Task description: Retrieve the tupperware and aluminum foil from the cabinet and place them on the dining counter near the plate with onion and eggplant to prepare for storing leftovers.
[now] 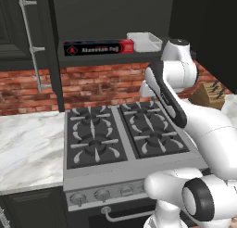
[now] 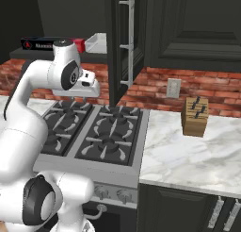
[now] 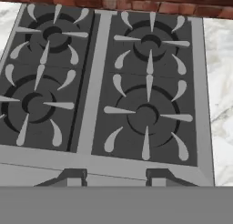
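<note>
The tool (image 3: 116,175) is hovering part-open and empty over the stove (image 3: 113,82); reaching up, it risks knocking the aluminum foil (image 1: 98,48) off its shelf above.

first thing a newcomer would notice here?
Probably the white arm, folded up over the four-burner stove, with its gripper pointing down at the grates, its fingertips apart and nothing between them. Next, the open cabinet above the stove: the aluminum foil box lies on its shelf with the tupperware beside it. A wooden knife block stands on the marble counter to the stove's right.
</note>
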You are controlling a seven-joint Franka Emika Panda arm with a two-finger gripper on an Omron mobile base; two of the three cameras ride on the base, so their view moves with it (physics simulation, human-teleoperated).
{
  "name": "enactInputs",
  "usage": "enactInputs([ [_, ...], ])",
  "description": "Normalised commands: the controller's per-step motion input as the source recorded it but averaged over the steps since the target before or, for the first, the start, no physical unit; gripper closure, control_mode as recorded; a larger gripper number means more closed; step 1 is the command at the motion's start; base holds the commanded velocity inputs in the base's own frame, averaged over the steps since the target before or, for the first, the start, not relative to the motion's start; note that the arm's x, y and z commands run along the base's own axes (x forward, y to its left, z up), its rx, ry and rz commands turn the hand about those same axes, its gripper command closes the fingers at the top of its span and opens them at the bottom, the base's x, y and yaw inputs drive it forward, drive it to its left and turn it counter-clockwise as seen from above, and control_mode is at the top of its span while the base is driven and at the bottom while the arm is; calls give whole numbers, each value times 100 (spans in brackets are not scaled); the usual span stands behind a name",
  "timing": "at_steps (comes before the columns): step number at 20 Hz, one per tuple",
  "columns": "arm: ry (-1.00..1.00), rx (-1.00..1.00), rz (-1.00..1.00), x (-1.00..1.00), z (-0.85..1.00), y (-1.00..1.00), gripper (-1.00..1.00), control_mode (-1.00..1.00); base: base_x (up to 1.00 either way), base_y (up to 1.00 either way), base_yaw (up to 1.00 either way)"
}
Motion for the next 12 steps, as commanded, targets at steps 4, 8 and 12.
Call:
enactInputs([
  [4, -16, 0, 0, -12, 12, 0, -100, -100, 0, 0, 0],
  [8, -47, 0, 0, -1, 40, -12, -100, -100, 0, 0, 0],
  [12, -43, 0, -3, 0, 44, -16, -100, -100, 0, 0, 0],
])
